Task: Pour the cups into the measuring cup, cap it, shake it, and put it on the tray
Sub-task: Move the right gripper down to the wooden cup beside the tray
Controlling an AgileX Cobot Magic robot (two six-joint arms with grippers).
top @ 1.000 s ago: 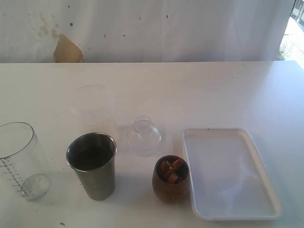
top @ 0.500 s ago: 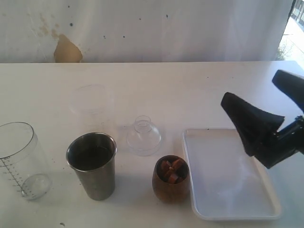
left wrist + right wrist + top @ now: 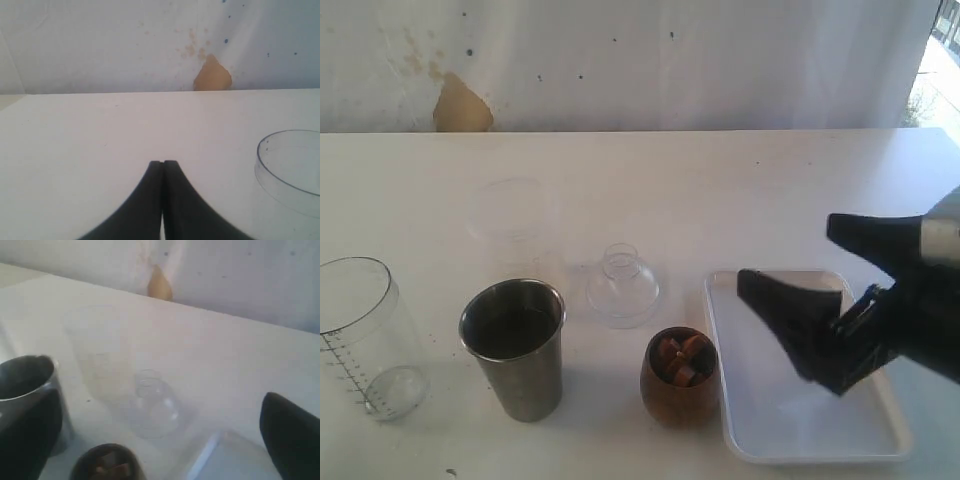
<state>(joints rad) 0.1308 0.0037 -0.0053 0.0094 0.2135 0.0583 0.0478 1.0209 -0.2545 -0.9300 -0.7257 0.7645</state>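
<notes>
The clear measuring cup (image 3: 360,335) with printed marks stands at the far left. To its right is the steel tumbler (image 3: 515,345), then the brown wooden cup (image 3: 680,378) with brown pieces inside. The white tray (image 3: 750,400) lies right of the wooden cup. My right gripper (image 3: 790,255) hangs open over the tray, empty, its fingertips toward the wooden cup. In the right wrist view the right gripper (image 3: 160,397) looks at the tumbler (image 3: 25,375), wooden cup (image 3: 107,462) and tray corner (image 3: 225,455). My left gripper (image 3: 163,162) is shut, empty, over bare table, outside the exterior view.
A clear domed lid (image 3: 622,288) sits between the tumbler and the tray, behind the wooden cup. A frosted plastic cup (image 3: 515,215) stands farther back. A clear round rim (image 3: 290,170) shows beside the left gripper. A white wall backs the table.
My right gripper came into the exterior view from the right and moved left and down over the tray, jaws spread wide. The cups, lid and tray have not moved.
</notes>
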